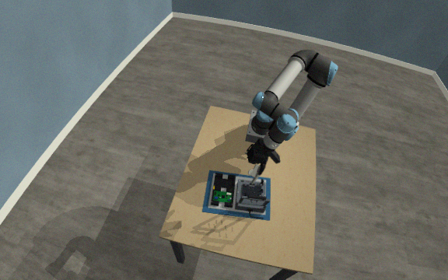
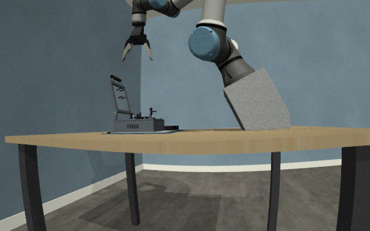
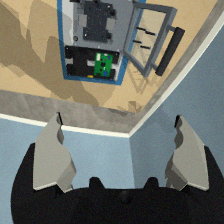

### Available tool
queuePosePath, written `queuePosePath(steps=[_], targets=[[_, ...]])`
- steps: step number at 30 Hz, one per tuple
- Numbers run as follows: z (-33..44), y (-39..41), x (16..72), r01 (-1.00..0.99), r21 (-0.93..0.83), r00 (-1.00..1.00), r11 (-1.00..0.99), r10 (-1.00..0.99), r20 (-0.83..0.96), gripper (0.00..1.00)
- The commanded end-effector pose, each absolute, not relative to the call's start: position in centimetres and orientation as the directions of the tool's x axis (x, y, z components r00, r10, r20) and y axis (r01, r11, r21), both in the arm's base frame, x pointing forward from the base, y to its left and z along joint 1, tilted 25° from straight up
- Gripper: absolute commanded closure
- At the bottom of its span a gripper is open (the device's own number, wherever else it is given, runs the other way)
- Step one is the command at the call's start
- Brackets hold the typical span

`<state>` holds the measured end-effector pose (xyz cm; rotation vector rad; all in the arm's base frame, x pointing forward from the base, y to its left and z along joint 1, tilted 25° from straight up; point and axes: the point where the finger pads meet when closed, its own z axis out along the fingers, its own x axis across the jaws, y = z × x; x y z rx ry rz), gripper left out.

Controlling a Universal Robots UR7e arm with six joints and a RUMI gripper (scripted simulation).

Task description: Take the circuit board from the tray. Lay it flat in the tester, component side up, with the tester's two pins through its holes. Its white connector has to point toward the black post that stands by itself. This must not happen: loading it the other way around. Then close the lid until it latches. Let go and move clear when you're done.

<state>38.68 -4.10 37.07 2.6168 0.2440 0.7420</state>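
Observation:
The green circuit board (image 1: 222,196) lies in the black tray (image 1: 222,190) on the left half of the blue mat. It also shows in the wrist view (image 3: 104,64). The grey tester (image 1: 251,193) stands right of the tray, and its lid (image 2: 121,97) is raised upright. In the wrist view the tester (image 3: 99,21) and its open lid (image 3: 151,39) are at the top. My gripper (image 2: 137,54) is open and empty, high above the tester. In the top view the gripper (image 1: 257,171) hangs over the tester's far edge. In the wrist view the fingers stand wide apart with nothing between them.
The blue mat (image 1: 236,195) sits near the middle of the wooden table (image 1: 247,190). The arm's grey base block (image 2: 256,101) stands at the table's far side. A black post (image 2: 152,111) rises from the tester top. Walls and floor surround the table.

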Motion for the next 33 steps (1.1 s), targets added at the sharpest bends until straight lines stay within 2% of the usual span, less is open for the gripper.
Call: queuePosePath(steps=[1,14,33], targets=[[36.4,-5.4,38.9,0.074,0.375,0.848,-0.924,0.256,0.463,0.00],[34.2,-10.4,39.5,0.086,0.212,0.875,-0.973,0.176,0.450,0.00],[32.4,-14.7,40.0,0.081,0.062,0.892,-0.995,0.100,0.442,0.00]])
